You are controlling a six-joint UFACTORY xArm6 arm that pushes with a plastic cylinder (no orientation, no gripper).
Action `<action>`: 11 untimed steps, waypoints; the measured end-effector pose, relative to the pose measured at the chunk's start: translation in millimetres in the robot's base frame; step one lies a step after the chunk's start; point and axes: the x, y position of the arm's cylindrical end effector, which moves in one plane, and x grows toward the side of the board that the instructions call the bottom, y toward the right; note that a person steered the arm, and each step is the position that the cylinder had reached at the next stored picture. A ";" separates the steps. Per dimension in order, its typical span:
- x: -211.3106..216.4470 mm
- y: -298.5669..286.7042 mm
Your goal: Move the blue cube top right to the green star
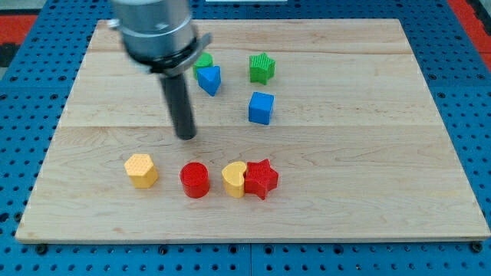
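Note:
The blue cube [261, 107] sits near the board's middle, just below the green star [261, 68], with a small gap between them. My tip [186, 136] rests on the board to the left of the blue cube and slightly lower, well apart from it. A blue triangular block [209, 79] lies up and right of the rod, with a green block [204, 61] partly hidden behind it and the arm.
A row of blocks lies toward the view's bottom: a yellow hexagon [141, 170], a red cylinder [195, 180], a yellow heart-like block [234, 179] touching a red star [261, 179]. The wooden board [383, 153] lies on a blue pegboard.

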 end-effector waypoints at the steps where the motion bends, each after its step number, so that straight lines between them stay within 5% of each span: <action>1: -23.3 59.8; 5: -47.5 243.3; 8: -77.6 163.1; 10: -148.2 164.4; 11: -148.2 164.4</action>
